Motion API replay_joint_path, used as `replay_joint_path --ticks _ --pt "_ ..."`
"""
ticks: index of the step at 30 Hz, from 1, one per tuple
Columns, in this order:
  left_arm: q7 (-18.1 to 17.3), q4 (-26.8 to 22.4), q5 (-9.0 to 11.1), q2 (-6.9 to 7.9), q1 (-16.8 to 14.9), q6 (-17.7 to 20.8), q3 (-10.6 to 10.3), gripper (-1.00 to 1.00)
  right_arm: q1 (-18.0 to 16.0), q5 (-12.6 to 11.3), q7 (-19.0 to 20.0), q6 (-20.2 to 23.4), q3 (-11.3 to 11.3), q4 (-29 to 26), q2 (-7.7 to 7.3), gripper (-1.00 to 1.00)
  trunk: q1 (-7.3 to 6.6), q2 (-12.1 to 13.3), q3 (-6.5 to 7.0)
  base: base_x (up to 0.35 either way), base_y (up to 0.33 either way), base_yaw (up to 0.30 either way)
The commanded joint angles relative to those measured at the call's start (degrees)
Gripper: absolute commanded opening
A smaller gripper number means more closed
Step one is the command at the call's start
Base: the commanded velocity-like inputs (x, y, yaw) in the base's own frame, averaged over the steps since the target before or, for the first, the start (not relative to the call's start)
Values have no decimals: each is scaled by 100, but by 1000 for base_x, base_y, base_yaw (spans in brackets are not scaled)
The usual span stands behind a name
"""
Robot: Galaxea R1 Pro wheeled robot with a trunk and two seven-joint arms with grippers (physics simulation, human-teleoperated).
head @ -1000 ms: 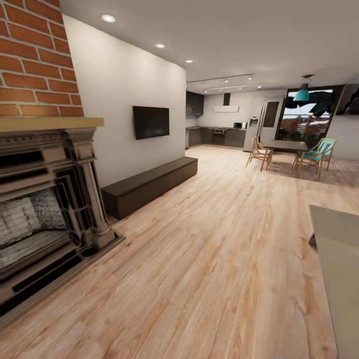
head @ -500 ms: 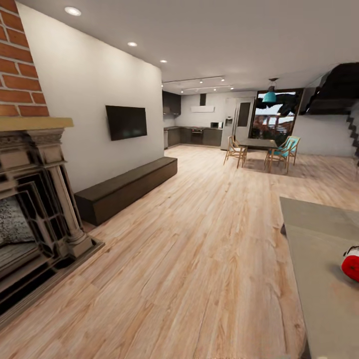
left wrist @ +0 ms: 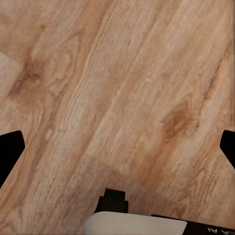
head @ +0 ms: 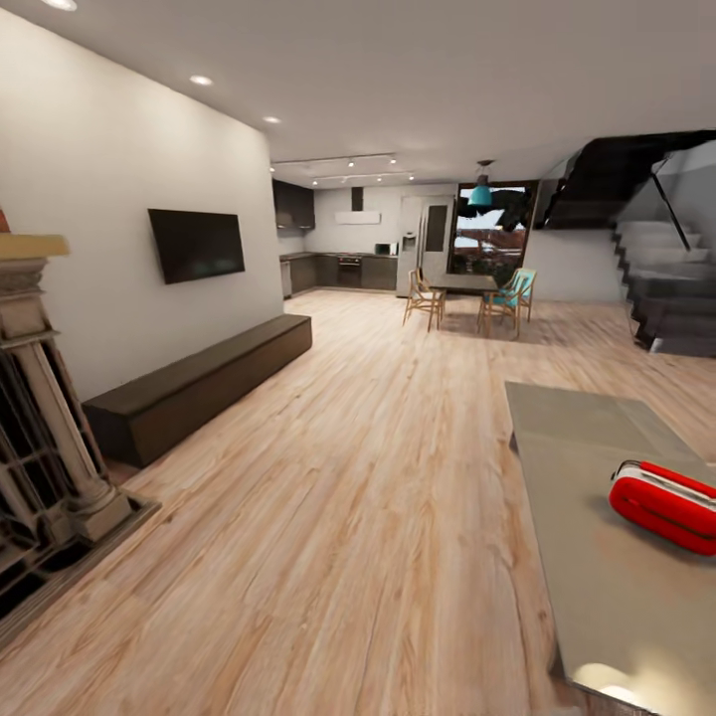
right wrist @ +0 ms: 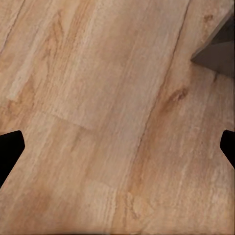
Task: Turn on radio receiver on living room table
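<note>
though radio receiver [head: 664, 504] on table [head: 597, 557]

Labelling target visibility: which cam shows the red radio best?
Head view: the small red radio with white side band lies on the glossy grey coffee table, cut off at the picture's right edge. In both wrist views I see wood floor, no radio.

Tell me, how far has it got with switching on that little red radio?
Early days. Done: it has found the radio, which lies on the grey table at the right of the head view. In hand: it is on its way there; both wrist cameras look down at bare wood floor, jaws wide apart and holding nothing. Left: reach the table, bring an arm over and switch the radio on.
</note>
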Motion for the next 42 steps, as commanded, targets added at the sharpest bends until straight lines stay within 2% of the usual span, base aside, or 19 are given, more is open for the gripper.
replay_joint_path --ticks 1,11,29,42 --pt "-1 4 0 12 0 -1 0 100 0 0 0 0 0 1 0 100 0 0 0 7 7 -296" --pt "-2 19 4 98 0 -2 8 100 0 0 0 0 1 -1 0 100 0 0 0 191 155 -252" --pt "-2 21 9 141 -1 -2 9 100 0 53 0 0 1 2 0 100 0 0 0 265 208 -10" --pt "5 21 9 148 -2 -2 9 100 0 88 0 -9 0 4 0 100 0 0 0 308 94 0"
